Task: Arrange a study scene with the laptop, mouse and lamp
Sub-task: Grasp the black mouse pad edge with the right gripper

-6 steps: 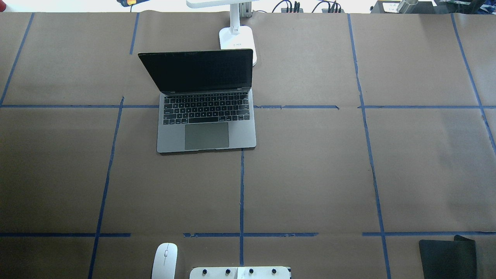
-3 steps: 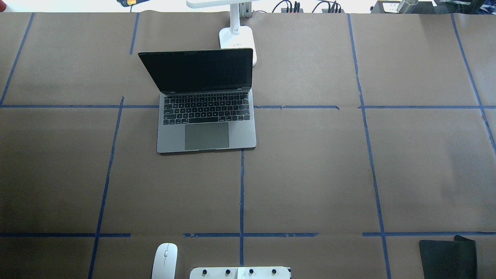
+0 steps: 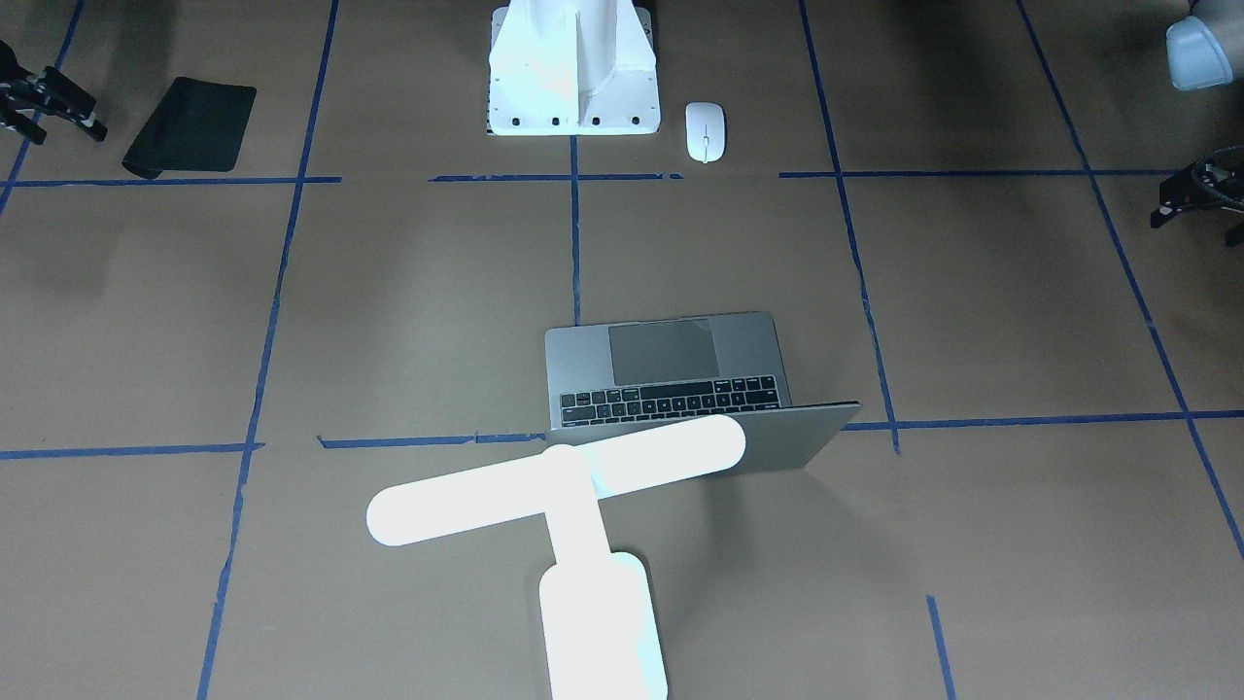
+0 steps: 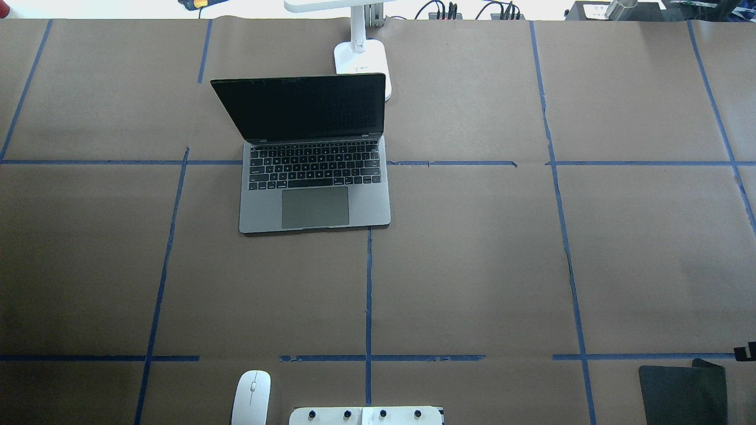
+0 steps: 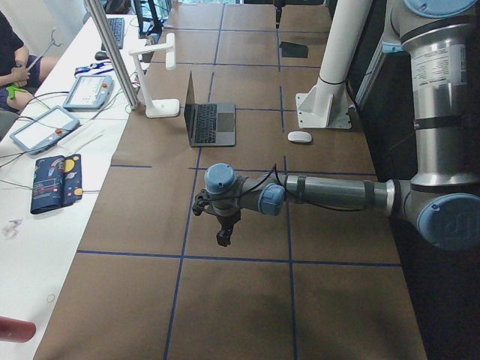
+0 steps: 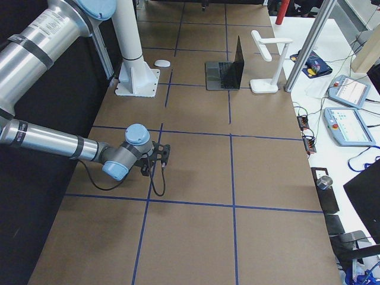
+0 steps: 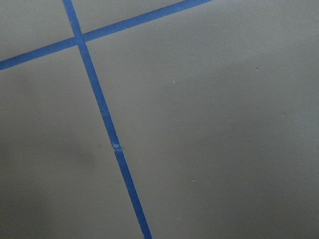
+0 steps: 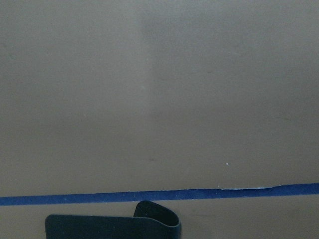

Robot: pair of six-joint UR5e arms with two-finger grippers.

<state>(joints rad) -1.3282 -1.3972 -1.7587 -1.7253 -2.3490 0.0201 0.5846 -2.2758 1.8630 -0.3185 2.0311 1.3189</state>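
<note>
The open silver-grey laptop [image 4: 316, 195] sits left of the table's centre, but right of it in the front-facing view [image 3: 671, 374]. The white lamp [image 4: 361, 56] stands right behind its screen, its bar head over the lid [image 3: 559, 481]. The white mouse [image 4: 251, 396] lies at the near edge, beside the pedestal [image 3: 706, 131]. My left gripper [image 3: 1200, 219] hovers far out over bare paper, jaws spread and empty. My right gripper [image 3: 60, 122] hovers near the black pad, jaws spread and empty; only its tip [image 4: 749, 352] shows overhead.
A flat black pad [image 4: 682, 392] lies at the near right corner, its curled edge in the right wrist view [image 8: 112, 226]. The white bolted pedestal [image 4: 366, 415] stands at the near middle. Blue tape lines cross the brown paper. Cables and tablets lie beyond the far edge.
A black tip of my right gripper has come into the overhead view at the right edge, above the black pad. Laptop, lamp and mouse have not moved.
</note>
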